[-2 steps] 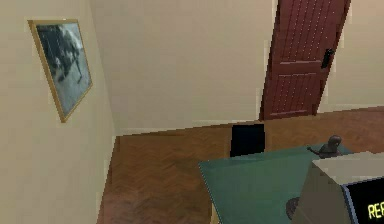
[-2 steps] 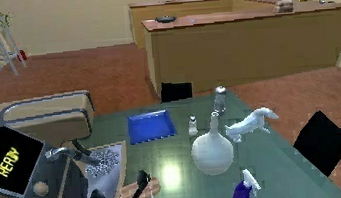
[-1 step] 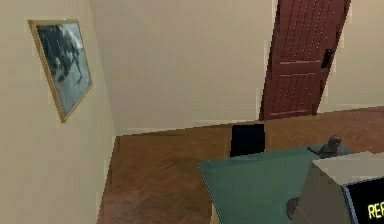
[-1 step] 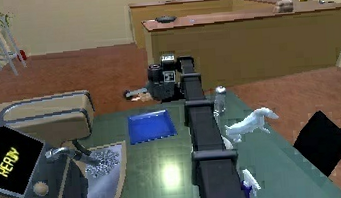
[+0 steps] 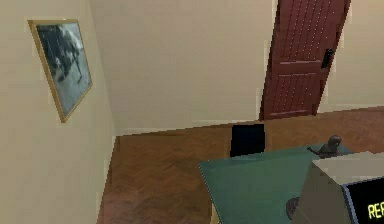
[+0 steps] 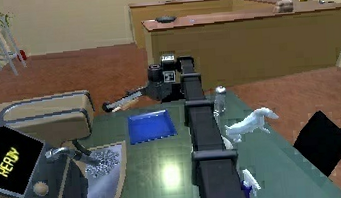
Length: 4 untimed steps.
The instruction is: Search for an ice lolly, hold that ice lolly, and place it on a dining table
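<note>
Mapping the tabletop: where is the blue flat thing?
Arm side view, middle: the blue flat thing lies on the green table between the beige computer and the arm.

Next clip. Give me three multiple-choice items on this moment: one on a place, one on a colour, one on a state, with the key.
1. Where does the framed picture hang?
A) on the wall at the forward view's left
B) on the ceiling
C) on the floor

2. What colour is the flat tray on the table?
A) red
B) blue
C) yellow

3. How does the door stand?
A) wide open
B) off its hinges
C) closed

Key:
1 A: it hangs on the pale wall at the left.
2 B: it is bright blue against the green tabletop.
3 C: it sits flush in its frame.
</note>
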Motion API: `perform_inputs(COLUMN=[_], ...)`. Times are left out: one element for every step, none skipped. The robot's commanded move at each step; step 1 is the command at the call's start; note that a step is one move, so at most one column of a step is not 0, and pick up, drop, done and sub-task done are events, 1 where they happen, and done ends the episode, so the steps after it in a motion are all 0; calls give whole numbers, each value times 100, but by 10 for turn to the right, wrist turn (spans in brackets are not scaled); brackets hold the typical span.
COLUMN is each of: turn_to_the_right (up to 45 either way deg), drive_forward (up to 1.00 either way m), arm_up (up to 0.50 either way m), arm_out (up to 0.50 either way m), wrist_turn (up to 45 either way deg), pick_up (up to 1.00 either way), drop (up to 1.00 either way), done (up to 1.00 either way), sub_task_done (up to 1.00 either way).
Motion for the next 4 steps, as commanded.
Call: perform_inputs(turn_to_the_right=[0, 0, 0, 0], drive_forward=[0, 0, 0, 0], arm_up=[-4, -32, 0, 10], arm_out=[0, 0, 0, 0], wrist_turn=[0, 0, 0, 0], pick_up=[0, 0, 0, 0], drop=[0, 0, 100, 0], done=[0, 0, 0, 0], sub_task_done=[0, 0, 0, 0])
